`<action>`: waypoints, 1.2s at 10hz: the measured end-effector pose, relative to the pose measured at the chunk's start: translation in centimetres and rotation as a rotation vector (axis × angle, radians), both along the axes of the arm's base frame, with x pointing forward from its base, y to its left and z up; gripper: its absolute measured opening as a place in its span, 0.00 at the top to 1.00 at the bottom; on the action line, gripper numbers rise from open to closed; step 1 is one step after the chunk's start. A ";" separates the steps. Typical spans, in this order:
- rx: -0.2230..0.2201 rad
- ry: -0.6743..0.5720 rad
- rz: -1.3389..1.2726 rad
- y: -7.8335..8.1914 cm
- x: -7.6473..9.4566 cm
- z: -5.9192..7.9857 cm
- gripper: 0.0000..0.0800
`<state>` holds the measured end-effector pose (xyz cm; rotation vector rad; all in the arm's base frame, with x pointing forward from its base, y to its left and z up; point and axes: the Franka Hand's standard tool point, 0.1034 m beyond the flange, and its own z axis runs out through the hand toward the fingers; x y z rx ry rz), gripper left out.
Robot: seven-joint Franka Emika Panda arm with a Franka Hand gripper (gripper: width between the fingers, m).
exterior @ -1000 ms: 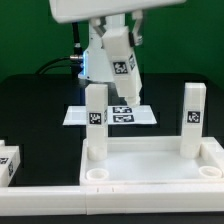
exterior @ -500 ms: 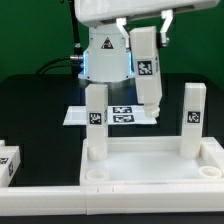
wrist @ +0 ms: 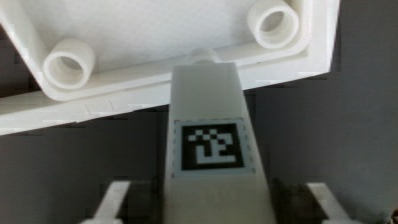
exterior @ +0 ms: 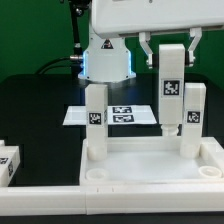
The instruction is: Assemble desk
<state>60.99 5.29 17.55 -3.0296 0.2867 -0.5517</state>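
The white tabletop panel [exterior: 150, 160] lies with its raised rim up. Two white tagged legs stand in its far corners, one on the exterior view's left [exterior: 95, 120] and one on the right [exterior: 193, 115]. Its two near corner sockets [exterior: 95, 172] are empty. My gripper [exterior: 170, 55] is shut on a third leg [exterior: 171, 95], which hangs upright just left of the right standing leg, its lower end above the panel's far rim. In the wrist view this leg [wrist: 214, 120] runs out from between my fingers [wrist: 116, 200] toward the panel [wrist: 160, 45] and two round sockets [wrist: 68, 68].
The marker board [exterior: 75, 115] lies flat behind the panel. Another tagged white leg [exterior: 8, 162] lies at the exterior view's left edge. A long white rail [exterior: 40, 192] runs along the front. The arm's base [exterior: 105, 60] stands at the back.
My gripper has carried the leg toward the exterior view's right, from above the marker board to beside the right standing leg. The leg has swung from tilted to upright.
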 end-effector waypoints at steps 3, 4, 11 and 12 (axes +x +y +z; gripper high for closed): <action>-0.039 0.004 0.071 2.9 0.3 -1.2 0.64; -0.044 0.005 0.092 4.6 0.7 -1.8 0.64; -0.069 0.005 0.141 6.4 0.9 -3.5 0.64; -0.071 0.002 0.137 6.1 1.3 -3.8 0.64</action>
